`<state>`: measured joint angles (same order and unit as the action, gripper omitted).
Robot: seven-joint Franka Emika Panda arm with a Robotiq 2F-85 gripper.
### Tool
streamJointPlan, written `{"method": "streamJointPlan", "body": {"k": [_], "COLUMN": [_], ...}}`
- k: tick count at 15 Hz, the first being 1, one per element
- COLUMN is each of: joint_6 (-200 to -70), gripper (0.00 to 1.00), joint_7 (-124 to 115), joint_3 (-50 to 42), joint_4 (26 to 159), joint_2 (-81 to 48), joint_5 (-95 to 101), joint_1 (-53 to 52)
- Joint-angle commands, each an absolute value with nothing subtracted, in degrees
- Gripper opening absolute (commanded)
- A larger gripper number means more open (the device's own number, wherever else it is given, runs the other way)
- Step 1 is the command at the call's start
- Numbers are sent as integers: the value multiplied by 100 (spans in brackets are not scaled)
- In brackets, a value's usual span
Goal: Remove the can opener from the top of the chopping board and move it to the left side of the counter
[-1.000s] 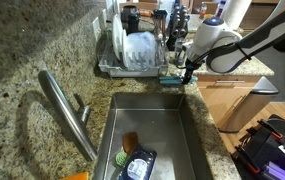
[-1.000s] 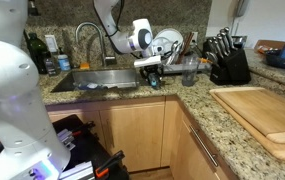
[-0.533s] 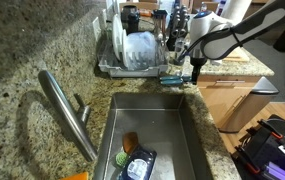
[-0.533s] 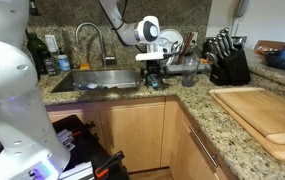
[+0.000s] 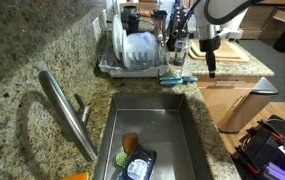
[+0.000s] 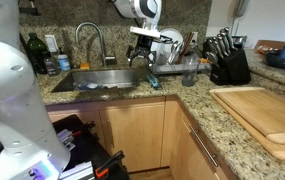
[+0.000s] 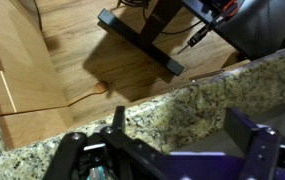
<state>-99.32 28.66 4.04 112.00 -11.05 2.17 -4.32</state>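
The gripper (image 6: 142,58) is hovering over the counter (image 6: 192,95), fingers spread and empty, while the can opener (image 5: 178,78) is lying by the sink (image 5: 147,115), well apart from the chopping board (image 6: 262,112).

can opener (image 5: 177,79) on counter (image 5: 22,50) — beside sink (image 5: 167,130) | chopping board (image 6: 267,112) well apart

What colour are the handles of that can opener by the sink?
Teal-blue; the can opener shows best in an exterior view.
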Motion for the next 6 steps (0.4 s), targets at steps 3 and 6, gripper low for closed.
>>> {"method": "streamJointPlan", "body": {"k": [3, 6], "joint_6": [-9813, -9710], "gripper": [100, 100], "joint_7": [3107, 3014], "joint_3": [318, 241], "joint_4": [11571, 11269], "joint_2": [595, 485], "joint_5": [-501, -516], "joint_1": [-196, -317]}}
